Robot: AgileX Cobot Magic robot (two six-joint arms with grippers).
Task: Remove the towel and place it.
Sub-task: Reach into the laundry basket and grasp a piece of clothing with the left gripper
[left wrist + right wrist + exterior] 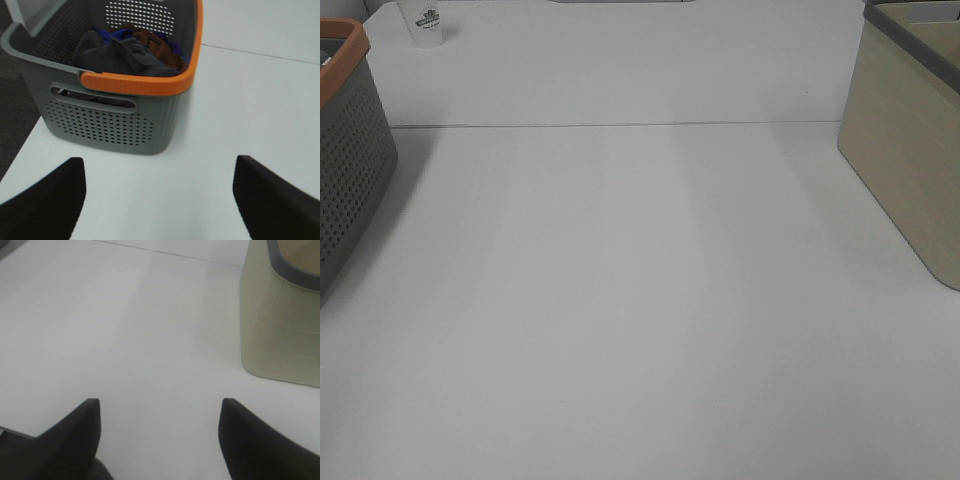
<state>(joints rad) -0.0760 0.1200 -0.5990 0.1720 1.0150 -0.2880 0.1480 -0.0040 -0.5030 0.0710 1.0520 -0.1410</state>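
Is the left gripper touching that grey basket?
Apart. The left wrist view shows bare table between the open left gripper and the basket.

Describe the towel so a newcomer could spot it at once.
Start at the perforated grey basket with the orange rim, on the left of the table. Among the cloths heaped inside, the towel is the dark charcoal-grey one; its neighbours are a blue cloth and a rust-brown cloth.

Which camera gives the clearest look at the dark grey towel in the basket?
The left wrist view: the dark charcoal-grey soft cloth towel lies in plain sight inside the grey perforated plastic basket with an orange rim. The exterior high view shows only that basket's outer wall, no towel; the right wrist view shows no towel.
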